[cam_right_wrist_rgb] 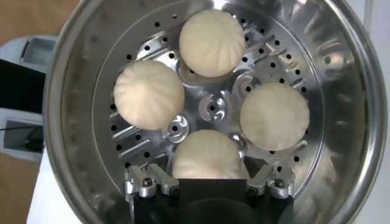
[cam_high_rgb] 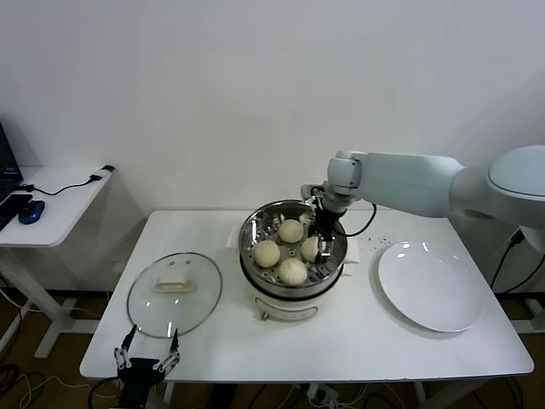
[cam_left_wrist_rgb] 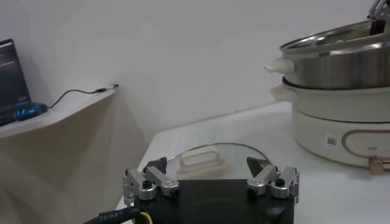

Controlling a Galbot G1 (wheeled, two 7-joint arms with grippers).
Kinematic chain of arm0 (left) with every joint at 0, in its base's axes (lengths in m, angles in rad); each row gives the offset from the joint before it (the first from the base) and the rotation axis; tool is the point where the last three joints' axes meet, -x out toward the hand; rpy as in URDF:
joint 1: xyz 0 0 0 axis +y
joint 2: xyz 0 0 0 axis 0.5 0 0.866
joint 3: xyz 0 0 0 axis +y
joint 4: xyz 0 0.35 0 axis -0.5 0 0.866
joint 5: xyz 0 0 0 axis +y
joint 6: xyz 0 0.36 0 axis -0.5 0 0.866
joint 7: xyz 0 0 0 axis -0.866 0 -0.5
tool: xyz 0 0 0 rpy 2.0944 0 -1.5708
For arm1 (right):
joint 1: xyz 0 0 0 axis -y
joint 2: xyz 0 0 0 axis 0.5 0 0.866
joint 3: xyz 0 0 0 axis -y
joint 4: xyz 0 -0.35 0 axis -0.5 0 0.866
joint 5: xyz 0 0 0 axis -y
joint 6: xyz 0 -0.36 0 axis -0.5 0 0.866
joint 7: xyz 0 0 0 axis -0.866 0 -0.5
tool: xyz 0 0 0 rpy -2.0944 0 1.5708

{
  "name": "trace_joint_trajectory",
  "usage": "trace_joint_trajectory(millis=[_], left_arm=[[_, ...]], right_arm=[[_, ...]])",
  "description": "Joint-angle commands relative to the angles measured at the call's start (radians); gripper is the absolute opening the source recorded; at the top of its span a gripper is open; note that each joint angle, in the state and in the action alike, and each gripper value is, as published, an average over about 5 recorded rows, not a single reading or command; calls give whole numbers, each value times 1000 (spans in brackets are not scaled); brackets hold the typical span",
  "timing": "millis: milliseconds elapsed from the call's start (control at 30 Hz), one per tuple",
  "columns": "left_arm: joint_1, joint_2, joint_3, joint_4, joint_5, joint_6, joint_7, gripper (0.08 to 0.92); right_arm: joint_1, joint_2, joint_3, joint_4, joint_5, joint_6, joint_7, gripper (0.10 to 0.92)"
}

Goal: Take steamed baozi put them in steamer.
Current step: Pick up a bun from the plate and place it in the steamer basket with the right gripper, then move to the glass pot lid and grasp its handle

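Four steamed baozi (cam_right_wrist_rgb: pixel 213 42), cream-white, smooth and domed with faint pleat lines, resting in a ring on the perforated floor inside the steamer (cam_right_wrist_rgb: pixel 73 109). One lying between the tips of the right gripper (cam_right_wrist_rgb: pixel 208 182), its jaws spread to either side of it; the other three set apart around the centre. Steamer round, shiny stainless steel, upright atop a white cooker base on the counter (cam_high_rgb: pixel 358 341).
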Motion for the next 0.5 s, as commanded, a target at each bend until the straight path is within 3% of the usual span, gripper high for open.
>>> trace_joint_trajectory(millis=[33, 233, 500], left_arm=[[3, -4, 2, -7, 4, 1, -1, 823], [3, -3, 1, -11, 11, 1, -1, 823], [-1, -13, -10, -33, 2, 9, 0, 823]], right_arm=[[85, -136, 32, 94, 28, 17, -21, 822], [179, -325, 61, 188, 56, 100, -21, 823], [57, -675, 209, 363, 101, 291, 273, 823]])
